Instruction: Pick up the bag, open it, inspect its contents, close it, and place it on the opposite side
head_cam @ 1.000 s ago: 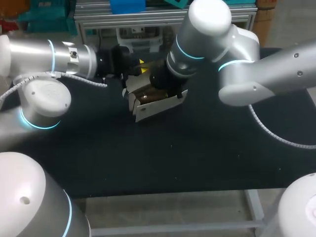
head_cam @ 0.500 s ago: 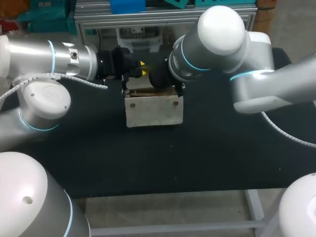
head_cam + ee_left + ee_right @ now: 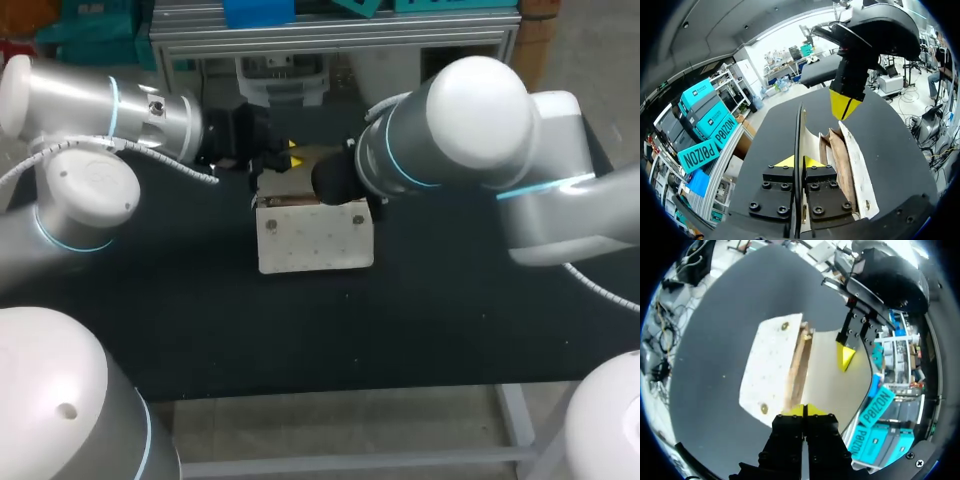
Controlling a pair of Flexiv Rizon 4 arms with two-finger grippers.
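The bag has swung from a tilted, gaping pose to stand square, its white face toward the head camera, and has hardly shifted sideways as the right arm draws back. Its mouth is now narrow (a strip of brown lining shows in both wrist views), so closing seems under way. The left jaws are pinched tight on one rim, the right jaws shut and empty near the opposite one. The bag is mid-tabletop, not yet carried across.

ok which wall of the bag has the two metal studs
The cream fabric bag's outer wall, the one farther from the left arm's fingers; the wall they pinch is plain.
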